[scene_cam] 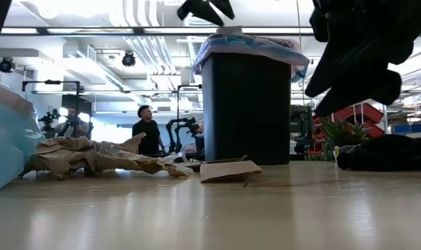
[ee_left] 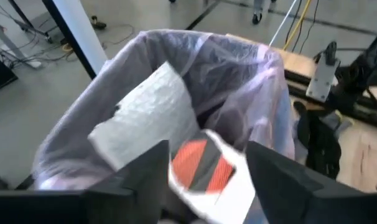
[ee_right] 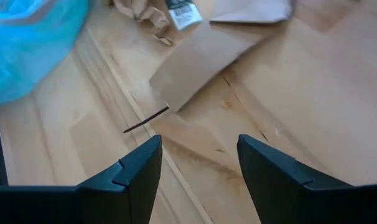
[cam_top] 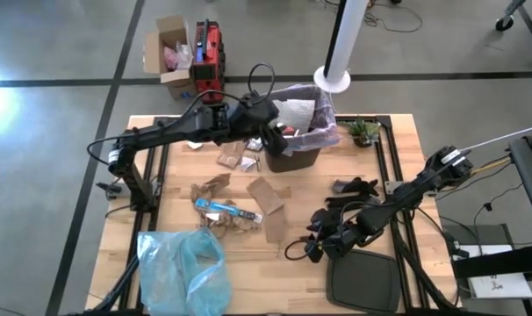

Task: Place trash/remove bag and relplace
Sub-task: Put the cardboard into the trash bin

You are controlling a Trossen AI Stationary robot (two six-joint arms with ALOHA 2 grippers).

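The left tool (ee_left: pixel 204 180) hangs over the mouth of the black plastic bin (cam_top: pixel 294 149) at the far edge of the wooden counter (cam_top: pixel 398 158). Its fingers are parted, and a red-and-white wrapper (ee_left: pixel 204 171) sits between them, seemingly just let go. The thin lavender-pink plastic liner (ee_left: pixel 238 68) is folded over the bin's rim, with a crumpled white paper (ee_left: pixel 148 115) already inside. To finish this drop well, the left tool should stay centred over the opening until the wrapper falls clear, then rise straight up so its fingers do not snag the liner.

The right tool (ee_right: pixel 198 168), fingers apart and empty, hovers toward the counter's near edge, just short of a flat brown cardboard scrap (ee_right: pixel 198 62). More brown scraps (cam_top: pixel 215 186) lie mid-counter, and a light-blue plastic bag (cam_top: pixel 183 268) sits at the near left corner. The scrap lies flat, so a pinch at its edge would probably work best.
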